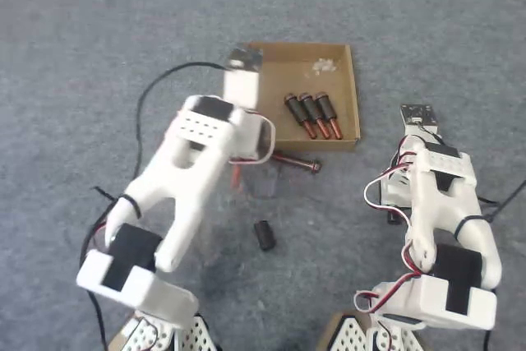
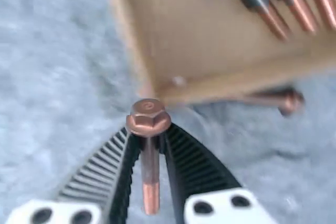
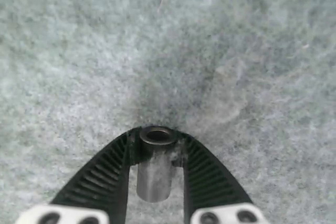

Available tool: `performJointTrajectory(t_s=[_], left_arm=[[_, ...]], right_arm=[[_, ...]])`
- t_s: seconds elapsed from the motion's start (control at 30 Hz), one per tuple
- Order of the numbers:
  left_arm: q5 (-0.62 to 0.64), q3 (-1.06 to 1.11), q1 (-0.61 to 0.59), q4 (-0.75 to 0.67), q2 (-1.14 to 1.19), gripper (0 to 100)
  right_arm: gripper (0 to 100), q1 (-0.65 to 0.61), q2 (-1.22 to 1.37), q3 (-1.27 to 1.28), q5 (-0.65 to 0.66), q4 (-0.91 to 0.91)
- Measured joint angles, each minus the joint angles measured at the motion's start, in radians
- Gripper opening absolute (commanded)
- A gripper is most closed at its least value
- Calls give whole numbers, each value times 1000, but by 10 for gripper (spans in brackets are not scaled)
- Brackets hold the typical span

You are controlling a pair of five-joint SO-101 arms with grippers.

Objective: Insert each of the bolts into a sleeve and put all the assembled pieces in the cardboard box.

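Holding a bolt [image 2: 149,167] tight, the left gripper [image 2: 148,129] hangs just beside the cardboard box [image 1: 296,67], while the right gripper [image 3: 156,139] squeezes a sleeve [image 3: 155,177] over the gray carpet [image 1: 82,80].
Three put-together pieces [image 1: 312,115] lie side by side in the box. A loose bolt [image 1: 296,162] lies on the carpet by the box's near wall. A loose sleeve [image 1: 264,234], small and dark, lies between the two arms.
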Motion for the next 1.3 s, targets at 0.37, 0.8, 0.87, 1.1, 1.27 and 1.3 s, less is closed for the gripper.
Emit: performJointTrajectory(t_s=[0.37, 0.8, 0.87, 1.1, 1.27, 1.3], left_arm=[[71, 63, -311, -199, 0, 11], [-14, 276, -496, -350, -38, 11], [-51, 285, -516, -362, -38, 11], [-98, 301, -522, -364, -40, 11], [-106, 302, -522, -364, -40, 11], [-106, 302, -522, -364, -40, 11]], right_arm=[[6, 0, 0, 0, 0, 0], [6, 0, -135, 112, -199, -285], [6, 0, -175, 117, -207, -299], [6, 0, -311, 117, -212, -394], [6, -17, -339, 117, -212, -539], [6, -28, -339, 117, -212, -565]])
